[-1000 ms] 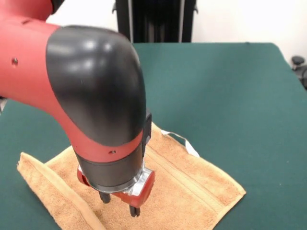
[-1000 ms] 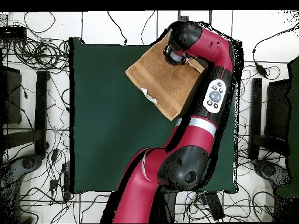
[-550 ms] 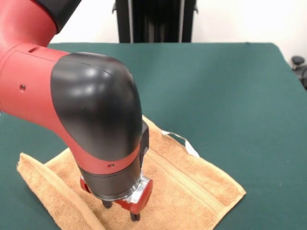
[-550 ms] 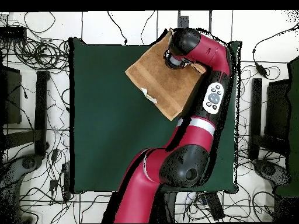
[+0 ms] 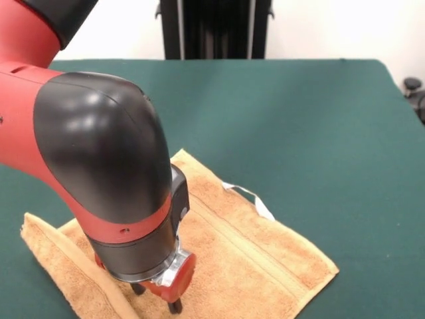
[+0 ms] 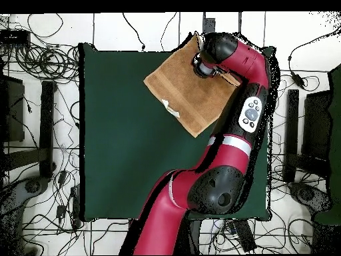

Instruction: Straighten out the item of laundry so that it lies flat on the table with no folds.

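Note:
The item of laundry (image 5: 252, 252) is an orange-tan towel spread near the front edge of the green table (image 5: 299, 119). Its left edge is turned over into a long raised fold (image 5: 60, 259). A white loop tag (image 5: 255, 199) sticks out from its far right edge. My gripper (image 5: 156, 299) points straight down over the towel's left part, just right of the fold. Its two dark fingertips (image 5: 174, 307) stand apart, down at the cloth. In the overhead view the towel (image 6: 183, 93) lies at the table's top right part, and the arm's wrist (image 6: 220, 50) hides the gripper.
The bulky red and black arm (image 5: 93, 153) blocks the towel's left half in the front view. The table's edge (image 6: 266, 80) runs close beside the towel. Cables (image 6: 40, 60) and stands surround the table on the floor.
The arm has shifted left and down in the front view, bringing the fingertips closer to the folded edge and uncovering the towel's far corner. The towel has barely moved.

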{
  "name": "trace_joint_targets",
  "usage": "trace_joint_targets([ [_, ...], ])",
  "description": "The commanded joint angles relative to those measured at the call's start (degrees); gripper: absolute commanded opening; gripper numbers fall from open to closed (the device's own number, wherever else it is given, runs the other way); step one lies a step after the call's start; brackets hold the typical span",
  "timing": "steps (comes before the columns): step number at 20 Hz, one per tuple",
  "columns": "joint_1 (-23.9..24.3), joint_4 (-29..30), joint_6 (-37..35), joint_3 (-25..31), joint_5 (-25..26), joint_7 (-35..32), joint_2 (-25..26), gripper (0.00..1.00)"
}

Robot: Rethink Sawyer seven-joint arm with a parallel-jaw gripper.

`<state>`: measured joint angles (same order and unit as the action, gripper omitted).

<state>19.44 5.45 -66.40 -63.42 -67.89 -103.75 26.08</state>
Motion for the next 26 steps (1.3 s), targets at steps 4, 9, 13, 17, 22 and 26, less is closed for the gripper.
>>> trace_joint_targets([
  [4, 4.29, -0.13, 13.96, -7.51, -2.28, -11.95, 4.73, 1.00],
  [9, 5.26, -0.86, 16.71, -11.12, -4.53, -12.41, 5.84, 1.00],
  [13, 5.75, -1.12, 17.00, -14.98, -6.58, -13.26, 5.73, 1.00],
  [17, 5.23, -0.53, 17.29, -17.60, -7.24, -14.14, 5.51, 1.00],
  [22, 5.93, -1.09, 17.10, -22.51, -10.35, -14.71, 6.22, 1.00],
  [26, 6.77, -1.68, 14.71, -25.78, -13.78, -13.82, 6.91, 1.00],
])
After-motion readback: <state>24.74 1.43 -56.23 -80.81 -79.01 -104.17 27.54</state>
